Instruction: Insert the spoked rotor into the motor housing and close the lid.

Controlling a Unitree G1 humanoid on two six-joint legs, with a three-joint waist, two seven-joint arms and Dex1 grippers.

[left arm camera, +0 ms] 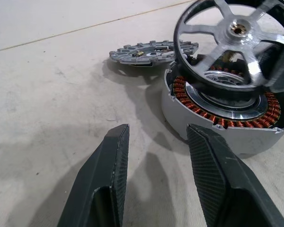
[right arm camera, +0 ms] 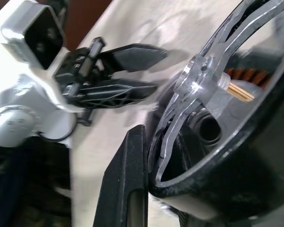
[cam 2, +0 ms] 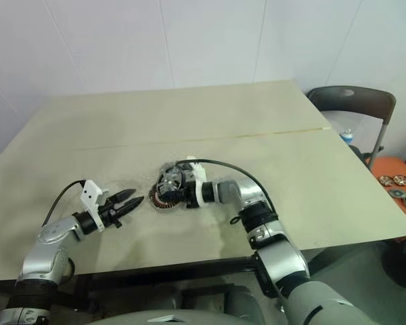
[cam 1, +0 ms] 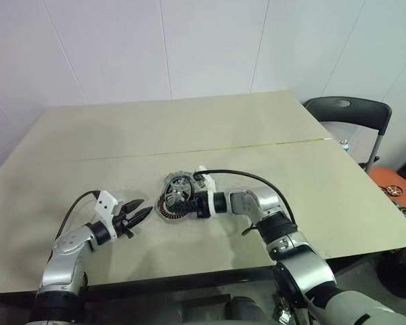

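Observation:
The motor housing (left arm camera: 217, 124), a round shell with copper windings around a silver centre, lies on the table (cam 1: 189, 128). Tilted just above it is the spoked rotor (left arm camera: 229, 40), a black ring with silver spokes, its rim clamped by my right gripper (cam 1: 181, 201), which reaches in from the right. In the right wrist view one finger (right arm camera: 125, 182) presses on the rotor rim (right arm camera: 217, 156). The lid (left arm camera: 149, 51), a notched silver-grey disc, lies flat right behind the housing. My left gripper (cam 1: 137, 218) hovers a short way left of the housing, open and holding nothing.
A black folding chair (cam 1: 348, 112) stands past the table's far right corner. On the floor at the right, an orange mat (cam 1: 396, 186) carries more motor parts. A seam (cam 1: 271, 143) crosses the table top, and its front edge runs just under my arms.

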